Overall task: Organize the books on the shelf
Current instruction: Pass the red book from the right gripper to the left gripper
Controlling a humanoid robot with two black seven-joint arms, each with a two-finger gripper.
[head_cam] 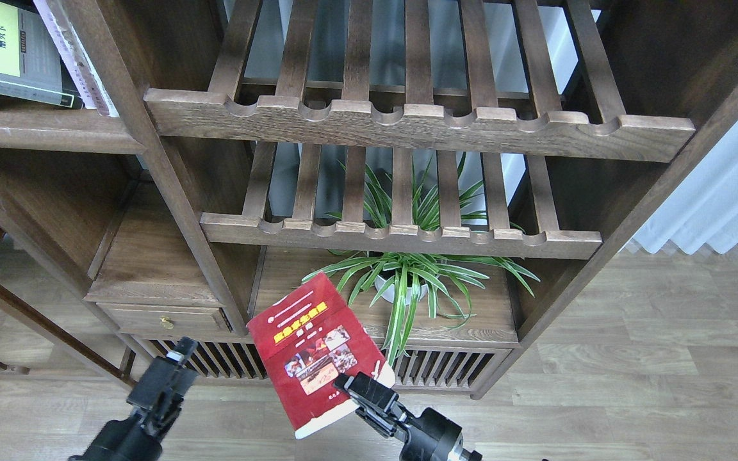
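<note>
- The red book [312, 351] sits at about 6 o'clock in my view, tilted, pinched at its lower right corner by my right gripper [361, 388].
- A corner grip on a thick paperback could let it swing or slip on the way up to the shelf [49, 131] at 10 o'clock.
- It could also clip the slatted rack [401, 235] or the plant [410, 282] just behind.
- My left gripper [180, 355] is dark and end-on, so I can't tell if it's spread.
- The two shelved books [16, 54] are cut off at the frame edge.
</note>
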